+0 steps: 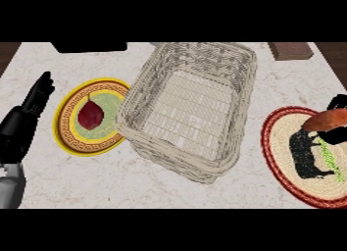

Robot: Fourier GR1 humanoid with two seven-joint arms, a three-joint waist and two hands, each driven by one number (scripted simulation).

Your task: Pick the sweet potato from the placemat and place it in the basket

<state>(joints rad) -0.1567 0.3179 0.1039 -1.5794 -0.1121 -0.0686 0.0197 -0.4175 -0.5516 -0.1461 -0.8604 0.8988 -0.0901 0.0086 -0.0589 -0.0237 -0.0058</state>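
An orange-brown sweet potato (329,119) is held above the round red-rimmed placemat (307,188) at the right edge. My right hand (344,119) is shut on it, fingers curled round its far side and under it; most of the hand is cut off by the view's edge. The pale wicker basket (142,88) stands in the middle of the counter, to the left of the potato, with nothing in it. My left hand (30,107) rests open at the left edge, fingers straight and pointing up.
A yellow-rimmed plate (69,125) with a dark red leaf-shaped thing (90,115) lies left of the basket, next to my left hand. A dark object (89,46) and a brown block (288,50) sit at the counter's far edge.
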